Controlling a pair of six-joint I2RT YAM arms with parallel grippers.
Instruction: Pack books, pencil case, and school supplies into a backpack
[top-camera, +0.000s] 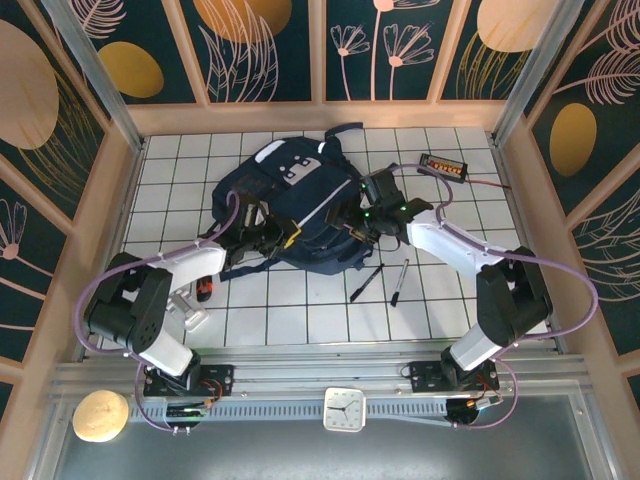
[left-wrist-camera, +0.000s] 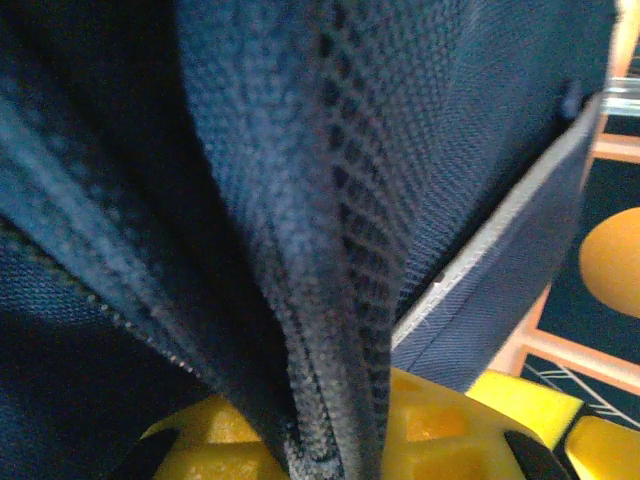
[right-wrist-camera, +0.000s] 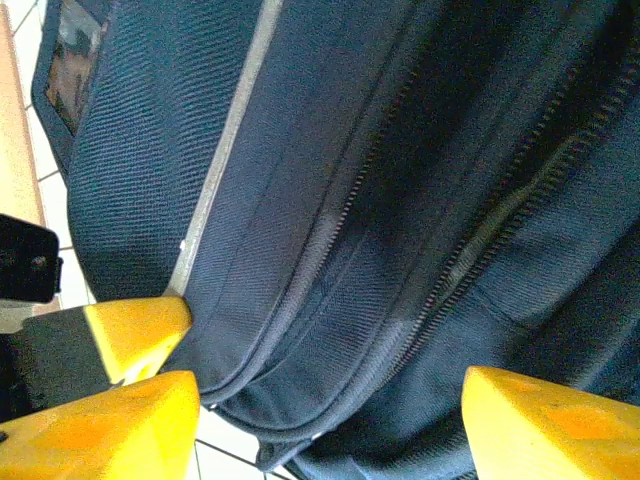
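1. Finding the left gripper (left-wrist-camera: 330, 455) clamped tight on a fold of navy mesh fabric, with the fold running down between its yellow fingers (left-wrist-camera: 215, 445). Placing it, from above, at the near-left flank of the backpack (top-camera: 305, 205).
2. Recording the backpack lying mid-table (top-camera: 180, 170), touching both grippers. Its long axis is running roughly from the far side toward the arms, with the white-patched top at the far end.
3. Finding the right gripper (right-wrist-camera: 320, 400) standing wide apart and straddling the bag's zippered edge, with fabric lying against the left finger. Not confirming any hold. Placing it, from above, at the bag's right flank, opposite the left gripper.
4. Noting the two pens (top-camera: 366, 283) lying just beside the bag's near-right corner, apart from it and from each other. Their long axes are pointing near to far, with the left one tilting more. Judging the right arm plainly the nearer.
5. Logging a black box (top-camera: 443, 163) with orange lights at the far right, well apart from the pens.
6. Judging the coming move as spreading the bag's mouth, with the two grippers sitting on opposite flanks and the bag between them.
7. Comparing views: reading the overall layout and the pens' bearing from the top camera; reading the pinch on the fold from the left wrist, where the top view leaves it too small to judge; reading the zipper lines from the right wrist.
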